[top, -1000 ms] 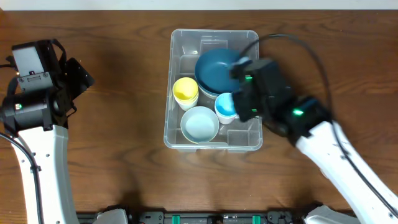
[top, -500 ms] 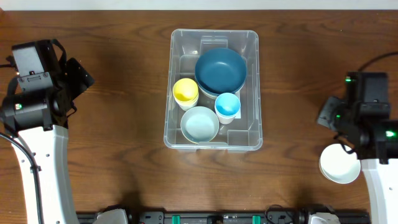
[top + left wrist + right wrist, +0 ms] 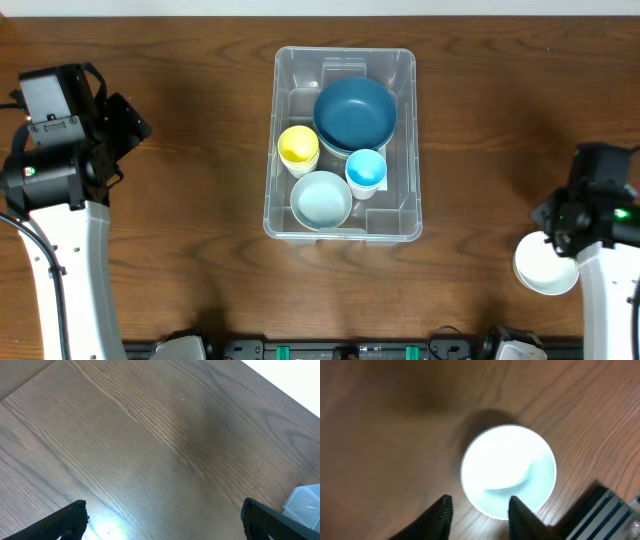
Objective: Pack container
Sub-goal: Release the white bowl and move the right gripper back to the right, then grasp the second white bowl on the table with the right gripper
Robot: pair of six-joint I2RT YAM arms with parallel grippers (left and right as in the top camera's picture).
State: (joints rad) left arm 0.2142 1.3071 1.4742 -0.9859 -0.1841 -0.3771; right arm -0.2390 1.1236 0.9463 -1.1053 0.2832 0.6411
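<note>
Overhead: a second ago my right arm was over the container [image 3: 345,52], beside the light blue cup [image 3: 366,170]. It has since swung out to the near right of the table [image 3: 200,260] and hangs over the white bowl [image 3: 545,268]. I judge the cup is packed and this bowl is next. The container sits mid-table, mouth up, its long axis running from the far edge toward the near one. It holds 4 things: that cup, a dark blue bowl [image 3: 355,112], a yellow cup [image 3: 298,146] and a pale bowl [image 3: 321,200].

Left wrist: my left gripper [image 3: 167,522] has its jaws spread wide over bare wood, holding nothing. A corner of the container shows at the right.

Right wrist: my right gripper [image 3: 480,510] has its jaws partly apart, above the white bowl's near rim and gripping nothing.
</note>
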